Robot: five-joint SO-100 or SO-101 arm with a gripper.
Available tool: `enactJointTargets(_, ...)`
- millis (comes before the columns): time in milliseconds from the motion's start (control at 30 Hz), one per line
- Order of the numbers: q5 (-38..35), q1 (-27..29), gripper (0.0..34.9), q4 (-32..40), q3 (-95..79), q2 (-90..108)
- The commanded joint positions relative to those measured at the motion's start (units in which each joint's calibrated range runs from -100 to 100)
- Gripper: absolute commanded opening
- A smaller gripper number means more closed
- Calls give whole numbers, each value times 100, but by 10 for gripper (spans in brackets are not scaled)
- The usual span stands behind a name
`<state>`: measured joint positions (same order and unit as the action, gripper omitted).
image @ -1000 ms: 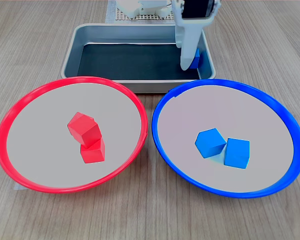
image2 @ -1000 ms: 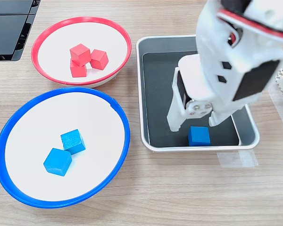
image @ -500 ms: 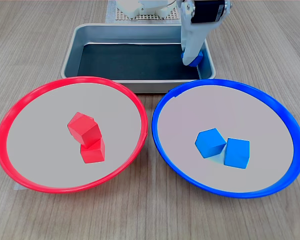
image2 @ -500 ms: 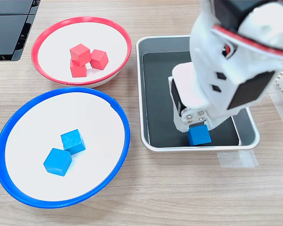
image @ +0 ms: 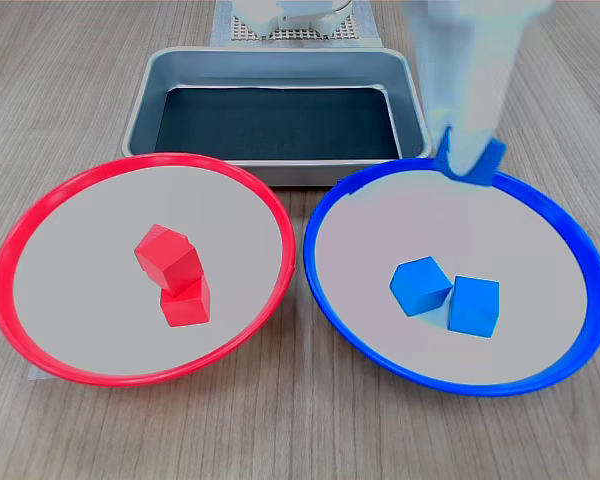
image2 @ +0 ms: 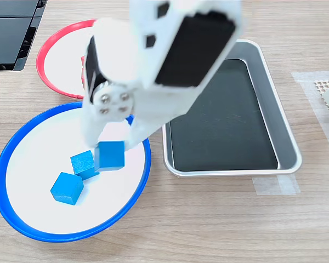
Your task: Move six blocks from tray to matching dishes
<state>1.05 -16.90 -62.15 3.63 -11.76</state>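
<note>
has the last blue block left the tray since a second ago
Yes. In the second exterior view the blue block, shut in the gripper, went leftward out of the tray and is now over the blue-rimmed dish.

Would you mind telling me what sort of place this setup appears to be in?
Probably a robotics lab or hobby workbench: a wood-grain tabletop, a small white arm whose end effector holds a blue block, and tape on the surface.
</note>
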Motion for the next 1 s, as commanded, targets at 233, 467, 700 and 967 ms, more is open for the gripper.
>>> enactJointTargets(233,-156,151,90,1325,943,-1071)
enactJointTargets(467,-396,359,213,1457,133,-372)
enactJointTargets(700,-459,490,3,2505,-2807,2673)
enactJointTargets(967,-493,302,1,3999,-7896,7049)
